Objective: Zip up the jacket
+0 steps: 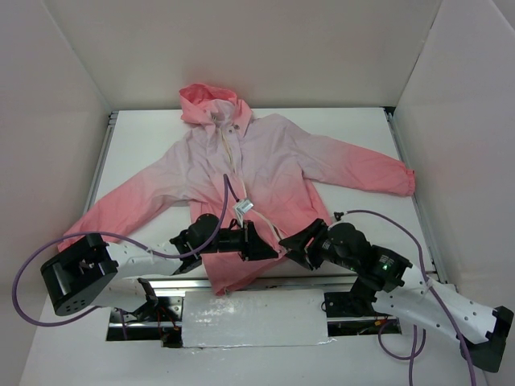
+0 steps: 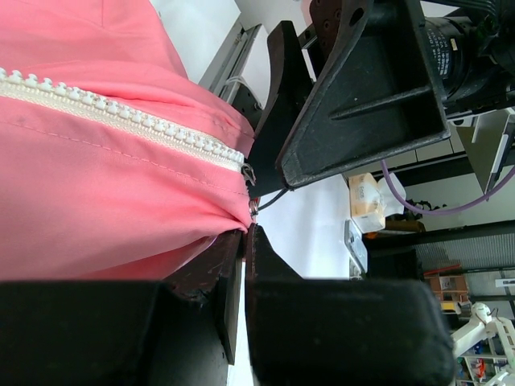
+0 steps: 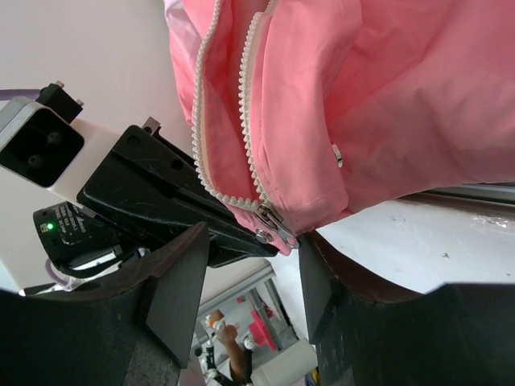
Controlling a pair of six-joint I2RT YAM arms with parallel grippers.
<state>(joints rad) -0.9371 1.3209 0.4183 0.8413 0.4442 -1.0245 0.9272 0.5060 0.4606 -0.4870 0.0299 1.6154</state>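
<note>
Item: jacket [image 1: 265,161], hooded and long-sleeved, pale lilac at the chest and shading to coral at hem, cuffs and hood [image 1: 211,103]. It is laid front-up on the white surface [image 1: 354,129] with the sleeves spread, the hood at the far side and the hem at the near edge, just ahead of both arms. Markings: a small white tag [image 1: 244,207] is seen on the left arm's cable in the top view only, and its print is too small to be read; no writing is made out on the garment. Left claw [image 2: 244,241]: clenched on the coral hem, with fabric pinched between its nearly closed fingers just below the end of the zipper teeth; this grip is shown by the left wrist view and is hidden by the arm bodies from above. Right claw [image 3: 253,241]: released, its fingers [image 3: 181,289] spread to either side of the hem corner and not touching it. Detail recorded by the right wrist view alone: the two rows of teeth are parted higher up and are joined at a metal slider [image 3: 273,219] sitting at the very bottom of the hem, with a metal snap [image 3: 338,154] on the flap beside it. A green light [image 3: 50,227] is lit on the left arm's housing behind.
</note>
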